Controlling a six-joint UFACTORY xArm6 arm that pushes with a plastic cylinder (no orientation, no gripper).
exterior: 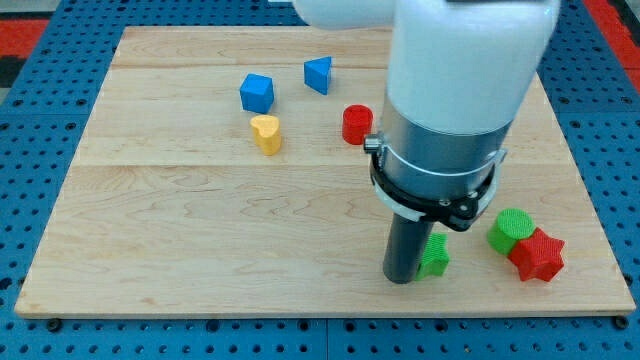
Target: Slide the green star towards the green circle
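The green star (435,256) lies near the view's bottom right, partly hidden behind my rod. My tip (401,279) rests on the board touching the star's left side. The green circle (511,229) stands to the star's right, a short gap away. A red star (538,256) sits against the green circle's lower right.
A red cylinder (357,125), a yellow heart-shaped block (266,134), a blue cube (257,93) and a blue triangular block (318,74) lie in the upper middle of the wooden board (200,230). The arm's white and grey body hides the board's upper right.
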